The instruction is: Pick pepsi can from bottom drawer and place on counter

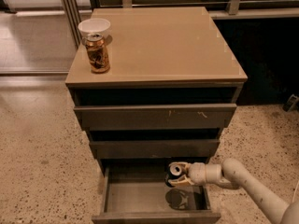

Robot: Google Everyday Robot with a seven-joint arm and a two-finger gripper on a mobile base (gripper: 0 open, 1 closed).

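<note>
The pepsi can point(173, 171), dark blue with a silver top and pull tab, hangs on its side over the right side of the open bottom drawer point(133, 197), above its grey floor. My gripper point(181, 175) reaches in from the right and is shut on the can's side. A dark shadow of the can lies on the drawer floor below it. The tan counter point(168, 41) is the cabinet's top, well above the gripper.
A brown-and-gold can point(97, 53) and a white bowl point(94, 26) stand along the counter's left side. The two upper drawers point(154, 117) stick out slightly above the can. My arm point(247, 183) comes in from the lower right. Speckled floor surrounds the cabinet.
</note>
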